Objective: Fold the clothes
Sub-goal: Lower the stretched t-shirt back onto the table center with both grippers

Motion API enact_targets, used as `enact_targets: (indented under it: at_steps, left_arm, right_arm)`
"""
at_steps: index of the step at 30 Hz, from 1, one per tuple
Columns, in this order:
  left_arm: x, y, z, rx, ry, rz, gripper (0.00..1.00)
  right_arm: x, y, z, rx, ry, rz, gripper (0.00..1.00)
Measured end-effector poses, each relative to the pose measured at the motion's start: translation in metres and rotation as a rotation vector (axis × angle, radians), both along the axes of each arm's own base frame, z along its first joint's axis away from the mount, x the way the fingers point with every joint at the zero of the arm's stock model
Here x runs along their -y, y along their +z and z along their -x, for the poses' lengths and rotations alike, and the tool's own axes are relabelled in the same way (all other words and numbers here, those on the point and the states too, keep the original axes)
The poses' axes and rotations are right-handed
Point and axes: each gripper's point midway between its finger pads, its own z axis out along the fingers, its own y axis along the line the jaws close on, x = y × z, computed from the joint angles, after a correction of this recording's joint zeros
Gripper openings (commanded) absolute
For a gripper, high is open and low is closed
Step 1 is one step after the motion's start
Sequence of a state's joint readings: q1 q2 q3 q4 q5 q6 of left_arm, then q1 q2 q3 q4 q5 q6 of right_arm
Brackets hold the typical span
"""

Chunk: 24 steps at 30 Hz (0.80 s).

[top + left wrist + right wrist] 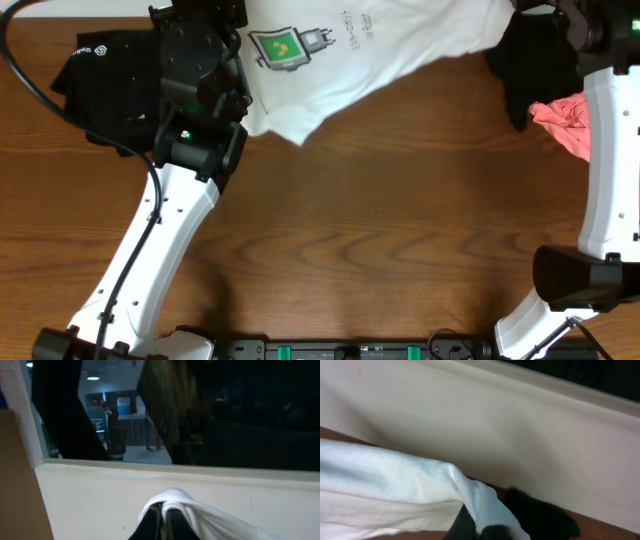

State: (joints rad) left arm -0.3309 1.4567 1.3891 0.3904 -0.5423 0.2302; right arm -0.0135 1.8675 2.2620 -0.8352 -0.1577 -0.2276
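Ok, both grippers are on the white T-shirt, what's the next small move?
Probably draw both arms back toward the middle of the table and lay the white T-shirt flat. The left gripper and right gripper each pinch its cloth at the far edge, where it sits rumpled and slanted.

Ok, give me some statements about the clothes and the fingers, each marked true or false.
1. The white T-shirt lies print side up. True.
2. The pink garment lies on the robot's left. False: it lies on its right, beside the right arm.
3. The left fingers are shut on the white T-shirt. True.
4. The right fingers are open and empty. False: they are shut on the white T-shirt.
5. A black garment lies on the robot's left. True.
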Motion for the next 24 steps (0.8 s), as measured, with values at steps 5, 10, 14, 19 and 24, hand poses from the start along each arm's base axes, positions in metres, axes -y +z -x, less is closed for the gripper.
enact_targets:
  at_steps: [5,10,14,19,24]
  left_arm:
    - [0.008,-0.031,-0.007,-0.142,-0.038,-0.068,0.06]
    - [0.011,-0.084,-0.006,-0.366,-0.060,-0.124,0.06]
    - [0.010,-0.134,0.007,-0.578,-0.072,-0.129,0.06]
    - [0.022,-0.200,0.042,-0.872,-0.159,-0.114,0.06]
    - [0.036,-0.243,0.086,-1.107,-0.232,-0.044,0.06]
  right_arm:
    - [0.008,-0.024,0.009,-0.103,-0.021,0.004,0.01]
    - [0.007,-0.079,0.019,-0.312,-0.014,-0.001,0.01]
    - [0.002,-0.143,0.032,-0.548,0.011,-0.023,0.01]
    - [-0.002,-0.193,0.063,-0.800,0.024,-0.047,0.01]
    - [-0.009,-0.205,0.103,-0.979,0.042,-0.080,0.01]
